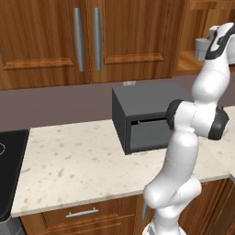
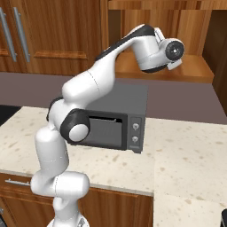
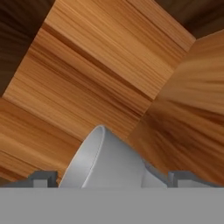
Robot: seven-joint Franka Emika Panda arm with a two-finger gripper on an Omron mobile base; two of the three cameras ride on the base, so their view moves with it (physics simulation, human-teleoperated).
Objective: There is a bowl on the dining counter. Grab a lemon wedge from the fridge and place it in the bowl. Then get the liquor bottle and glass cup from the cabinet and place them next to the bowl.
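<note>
Grey glass cup [image 3: 105, 164] half cut off

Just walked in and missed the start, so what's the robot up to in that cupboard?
The white arm is reaching up into the open wooden cabinet above the counter, beside the dark microwave. In the hand view its gripper is open, with the pale glass cup sitting right between the two fingertips on the shelf. Nothing is gripped yet; it looks lined up to close on the cup.
</note>
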